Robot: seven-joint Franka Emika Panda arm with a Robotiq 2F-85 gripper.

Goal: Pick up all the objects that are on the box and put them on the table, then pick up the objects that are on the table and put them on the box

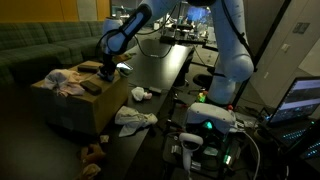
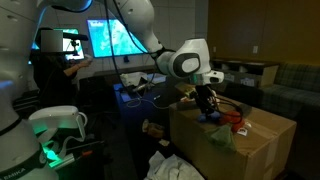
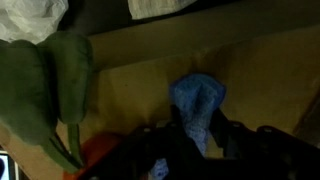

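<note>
Fingers [image 3: 234, 146] are seen set around a blue cloth [image 3: 198, 102] on the box [image 3: 140, 75] top, grip cannot be told, with a green plush toy [image 3: 50, 80] alongside, a white cloth [image 3: 30, 15] beyond, and the table [image 1: 165, 65] beside the box.

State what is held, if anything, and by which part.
Fingers flank the blue cloth at its bunched middle, on the box; a grip cannot be told.

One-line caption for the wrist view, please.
Dark tool straddling a crumpled blue cloth on the flat tan cardboard box, a dull green plush toy lying apart.
</note>
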